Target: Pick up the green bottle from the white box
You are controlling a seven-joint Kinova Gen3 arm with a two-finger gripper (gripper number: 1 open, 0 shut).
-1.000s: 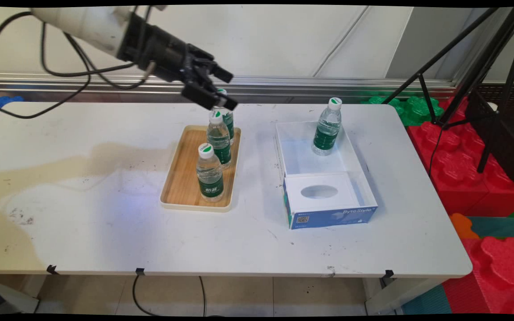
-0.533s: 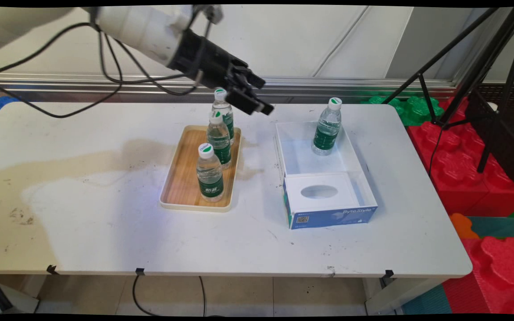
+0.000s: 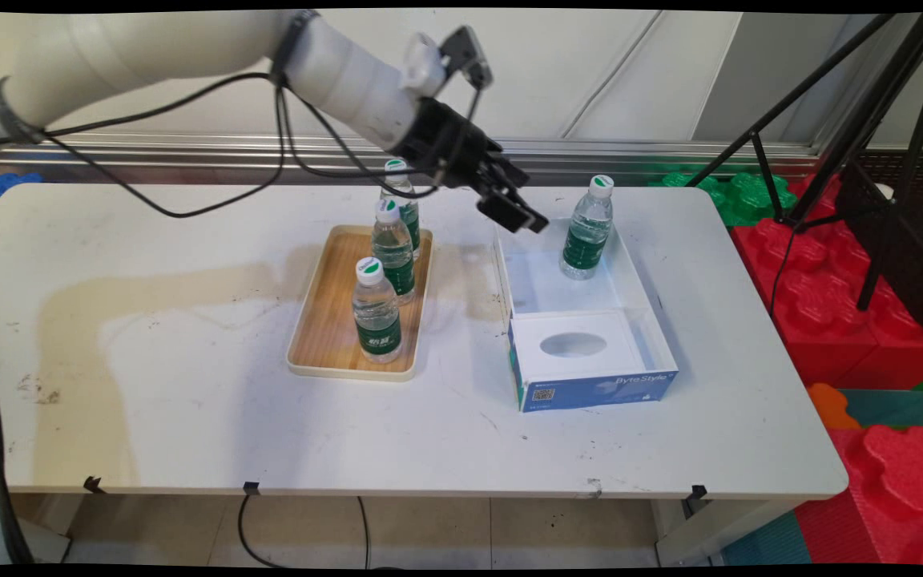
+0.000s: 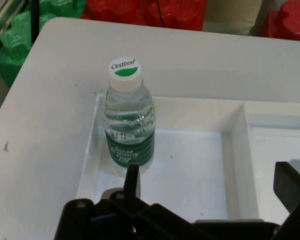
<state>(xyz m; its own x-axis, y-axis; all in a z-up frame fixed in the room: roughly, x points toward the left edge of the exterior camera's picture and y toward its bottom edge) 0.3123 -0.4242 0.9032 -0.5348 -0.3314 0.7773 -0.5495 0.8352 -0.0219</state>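
My gripper [image 3: 521,216] hangs open and empty over the far left corner of a white open box with a blue front [image 3: 590,389]. A clear water bottle with a green label and white cap [image 3: 587,228] stands upright in the box's far end, just right of the gripper. In the hand view that bottle [image 4: 129,120] stands ahead against the box wall [image 4: 235,150], beyond the left fingertip, while the gripper [image 4: 210,185] has its jaws spread wide. To the left, a wooden tray [image 3: 325,320] carries three more bottles: near [image 3: 376,312], middle [image 3: 394,252], far [image 3: 402,192].
A black tripod [image 3: 854,120] stands off the table's right end among red foam blocks [image 3: 870,320] and green ones [image 3: 738,196]. Black cables [image 3: 189,208] hang from the arm over the table's far left.
The gripper has travelled right and slightly down, from above the tray's far bottle to the box's far left corner. It stays open and empty; no bottle has moved.
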